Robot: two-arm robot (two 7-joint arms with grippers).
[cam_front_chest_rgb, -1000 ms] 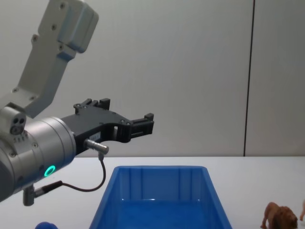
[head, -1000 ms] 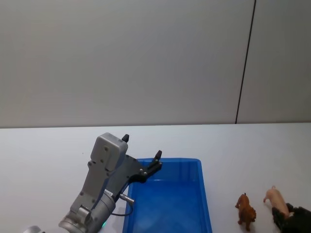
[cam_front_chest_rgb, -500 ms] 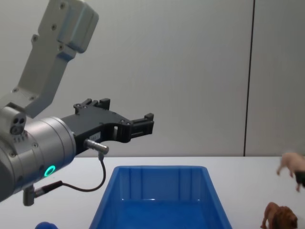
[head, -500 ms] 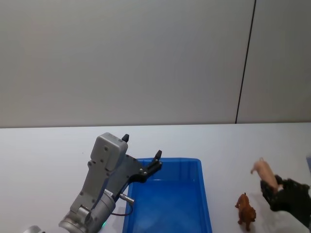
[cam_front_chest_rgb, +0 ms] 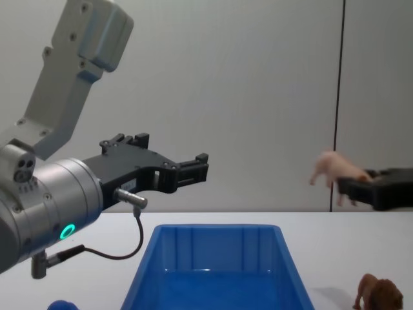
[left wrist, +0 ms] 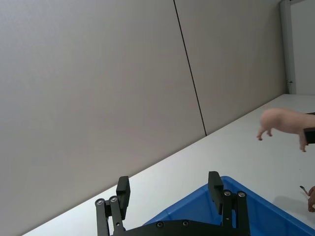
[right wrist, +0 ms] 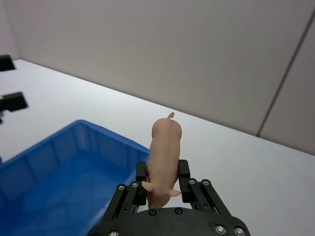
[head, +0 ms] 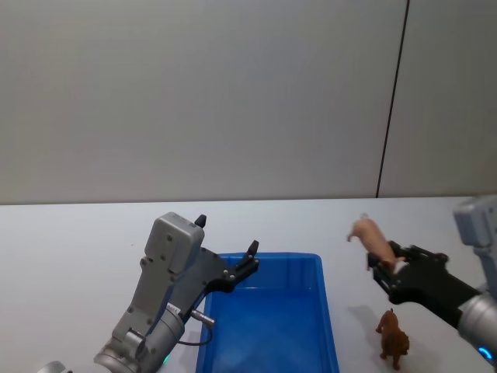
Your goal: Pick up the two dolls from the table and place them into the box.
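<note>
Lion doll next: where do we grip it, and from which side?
Take the lion across its flanks at mid-body, likely coming down from above. It stands upright on the table right of the box, back exposed, legs thin. The right gripper, nearest, is shut on the pig.

Head cam high, tilted down; chest cam low, across table (cam_front_chest_rgb: 335, 226) — wrist cams face fwd; all 4 share box (head: 291, 268).
</note>
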